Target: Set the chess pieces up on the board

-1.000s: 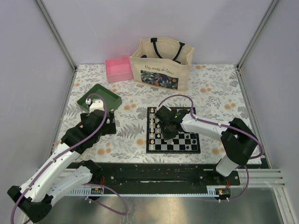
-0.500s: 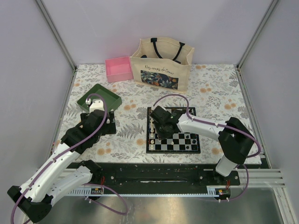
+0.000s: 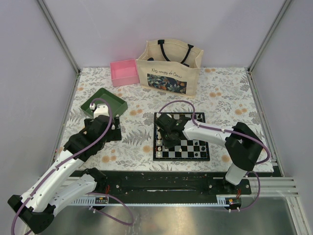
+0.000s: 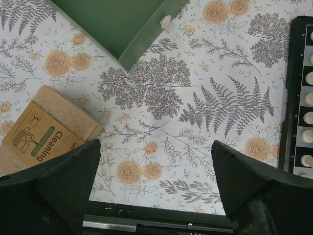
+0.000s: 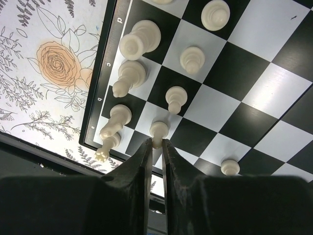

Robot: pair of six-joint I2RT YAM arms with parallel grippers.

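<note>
One sponge pack (image 4: 41, 139) reads "Kitchen Cleaning"; board (image 5: 234, 68) border letters d, c, b.

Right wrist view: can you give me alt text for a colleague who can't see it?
The right gripper is nearly shut, its tips by a cream pawn near a corner of the board. Other cream pieces stand in two rows along the board's lettered edge, with floral tablecloth beyond it.
</note>
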